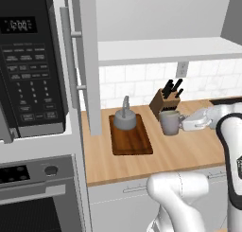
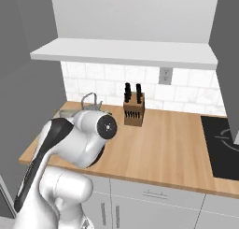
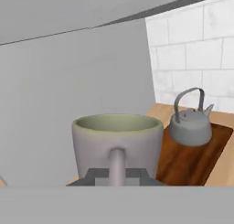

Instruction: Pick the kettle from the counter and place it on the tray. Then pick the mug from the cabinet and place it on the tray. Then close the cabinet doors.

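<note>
Getting carried by its handle in the clamped-shut gripper (image 3: 117, 176), the mug (image 1: 170, 122) at mid-frame is being risked bumping the kettle (image 1: 125, 118) on the tray (image 1: 131, 142).

kitchen: microwave (image 1: 30, 60), knife block (image 1: 165, 102)

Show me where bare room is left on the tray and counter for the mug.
The kettle fills the tray's back half; its front half is bare. The counter is open between the knife block and the cooktop. It is crowded between tray and knife block, where the gripper holds the mug.
</note>
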Robot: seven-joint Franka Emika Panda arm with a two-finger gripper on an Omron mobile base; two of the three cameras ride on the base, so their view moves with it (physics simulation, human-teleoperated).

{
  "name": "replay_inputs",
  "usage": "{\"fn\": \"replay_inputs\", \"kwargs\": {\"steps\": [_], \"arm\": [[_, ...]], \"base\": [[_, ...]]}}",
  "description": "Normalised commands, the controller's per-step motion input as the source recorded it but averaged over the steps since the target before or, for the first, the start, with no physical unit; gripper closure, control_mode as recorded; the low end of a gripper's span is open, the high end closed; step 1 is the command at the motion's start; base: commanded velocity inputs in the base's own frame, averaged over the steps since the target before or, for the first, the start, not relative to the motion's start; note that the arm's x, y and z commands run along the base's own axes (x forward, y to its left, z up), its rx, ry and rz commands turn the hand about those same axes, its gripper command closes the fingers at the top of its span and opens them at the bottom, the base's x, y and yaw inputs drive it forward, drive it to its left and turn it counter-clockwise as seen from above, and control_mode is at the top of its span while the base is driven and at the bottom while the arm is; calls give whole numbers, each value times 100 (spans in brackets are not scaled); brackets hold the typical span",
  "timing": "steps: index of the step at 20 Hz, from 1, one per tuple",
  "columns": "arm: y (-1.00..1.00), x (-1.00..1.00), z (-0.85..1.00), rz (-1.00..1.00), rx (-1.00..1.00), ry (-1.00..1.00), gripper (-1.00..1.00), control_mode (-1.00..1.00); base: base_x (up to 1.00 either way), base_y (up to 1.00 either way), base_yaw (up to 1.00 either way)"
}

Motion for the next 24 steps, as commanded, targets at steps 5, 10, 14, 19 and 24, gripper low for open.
{"fn": "replay_inputs", "kwargs": {"steps": [5, 10, 14, 19, 24], "arm": [[21, 51, -54, 21, 10, 3, 100, -100], [19, 61, -35, 21, 14, 0, 100, -100], [12, 48, -33, 20, 8, 0, 100, -100], [1, 49, -24, 16, 5, 0, 100, -100], [0, 38, -15, 17, 1, 0, 100, -100]], "base": [[0, 0, 0], [0, 0, 0], [0, 0, 0], [0, 0, 0], [0, 0, 0]]}}
